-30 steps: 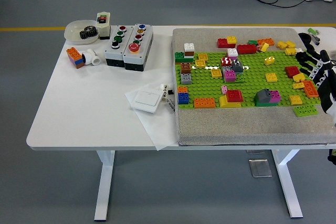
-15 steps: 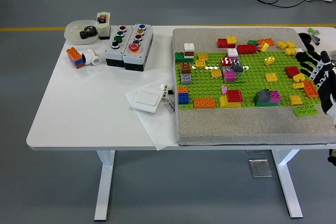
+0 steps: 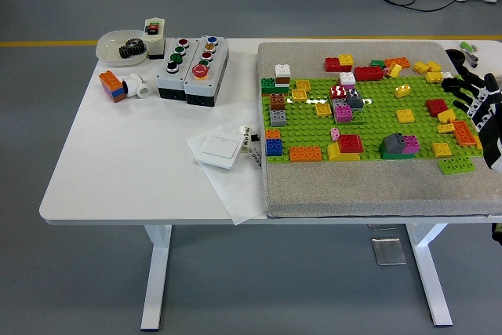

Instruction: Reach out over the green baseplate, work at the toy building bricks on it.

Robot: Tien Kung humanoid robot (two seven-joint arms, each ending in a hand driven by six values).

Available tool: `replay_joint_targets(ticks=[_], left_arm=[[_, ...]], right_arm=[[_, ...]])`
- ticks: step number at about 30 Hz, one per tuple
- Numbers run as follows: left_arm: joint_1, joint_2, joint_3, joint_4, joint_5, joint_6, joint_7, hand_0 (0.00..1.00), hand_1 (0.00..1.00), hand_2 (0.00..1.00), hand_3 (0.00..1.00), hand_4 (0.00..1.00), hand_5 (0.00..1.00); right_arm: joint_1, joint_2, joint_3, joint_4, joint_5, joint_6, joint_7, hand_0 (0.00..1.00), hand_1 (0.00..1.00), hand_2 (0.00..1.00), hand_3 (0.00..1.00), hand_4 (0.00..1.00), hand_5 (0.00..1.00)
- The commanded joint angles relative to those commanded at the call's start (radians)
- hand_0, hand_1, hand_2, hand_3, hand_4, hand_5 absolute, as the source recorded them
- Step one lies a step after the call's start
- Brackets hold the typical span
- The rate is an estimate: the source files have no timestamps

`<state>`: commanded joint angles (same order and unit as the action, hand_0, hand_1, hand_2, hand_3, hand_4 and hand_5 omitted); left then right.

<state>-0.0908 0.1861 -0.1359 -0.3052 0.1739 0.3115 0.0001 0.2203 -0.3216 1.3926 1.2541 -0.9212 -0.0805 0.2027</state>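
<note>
Right hand (image 3: 473, 98) open — beside baseplate (image 3: 369, 119)

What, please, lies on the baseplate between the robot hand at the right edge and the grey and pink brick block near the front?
In the head view, between the right robot hand and the grey and pink block lie yellow bricks and an orange brick; otherwise bare green baseplate.
</note>
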Motion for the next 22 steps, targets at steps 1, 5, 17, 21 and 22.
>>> replay_joint_targets(ticks=[1,5,17,21,22], left_arm=[[0.000,0.000,0.000,0.000,0.000,0.000,0.000,0.798,0.816,0.831,0.662,0.666,0.655],[-0.001,0.000,0.001,0.000,-0.001,0.000,-0.001,0.799,0.815,0.831,0.662,0.666,0.655],[-0.001,0.000,0.000,0.000,0.000,0.000,0.000,0.798,0.816,0.831,0.661,0.665,0.655],[-0.001,0.000,0.000,0.000,0.001,0.000,0.000,0.798,0.816,0.831,0.661,0.665,0.655],[-0.001,0.000,0.000,0.000,0.000,0.000,0.000,0.798,0.816,0.831,0.661,0.665,0.655]], right_arm=[[0.000,0.000,0.000,0.000,0.000,0.000,0.000,0.864,0.807,0.823,0.825,0.998,0.923],[0.000,0.000,0.001,0.000,0.000,0.000,0.000,0.864,0.807,0.823,0.825,0.998,0.923],[0.002,0.001,0.001,0.000,0.002,0.000,0.000,0.865,0.808,0.823,0.825,0.998,0.922],[0.002,0.000,0.000,0.000,0.002,0.001,0.000,0.865,0.808,0.823,0.825,0.998,0.922],[0.002,0.000,0.001,0.001,0.002,0.001,0.000,0.865,0.808,0.823,0.825,0.998,0.922]])
